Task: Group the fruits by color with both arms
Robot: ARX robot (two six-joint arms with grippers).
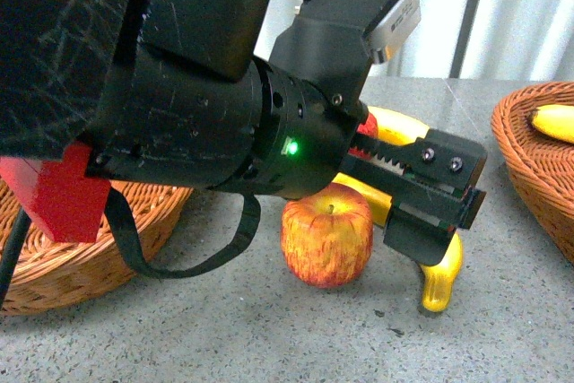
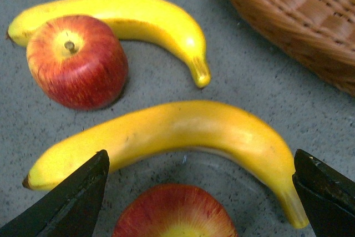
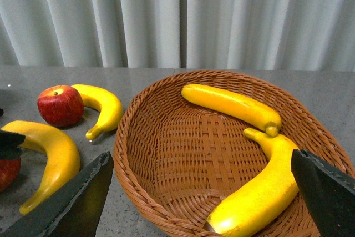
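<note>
My left gripper (image 1: 439, 204) is open and hovers low over a yellow banana (image 1: 444, 280), next to a red apple (image 1: 327, 235). In the left wrist view the open jaws (image 2: 199, 176) straddle that banana (image 2: 183, 131) and the apple (image 2: 175, 212). A second apple (image 2: 77, 59) and a second banana (image 2: 138, 18) lie beyond. My right gripper (image 3: 199, 181) is open and empty over a wicker basket (image 3: 166, 115) that holds two bananas (image 3: 233, 104) (image 3: 266, 192). The right gripper is out of the front view.
A second wicker basket (image 1: 90, 248) stands at the left, partly hidden by my left arm. The banana basket (image 1: 538, 159) stands at the right of the grey table. A pale curtain hangs behind the table.
</note>
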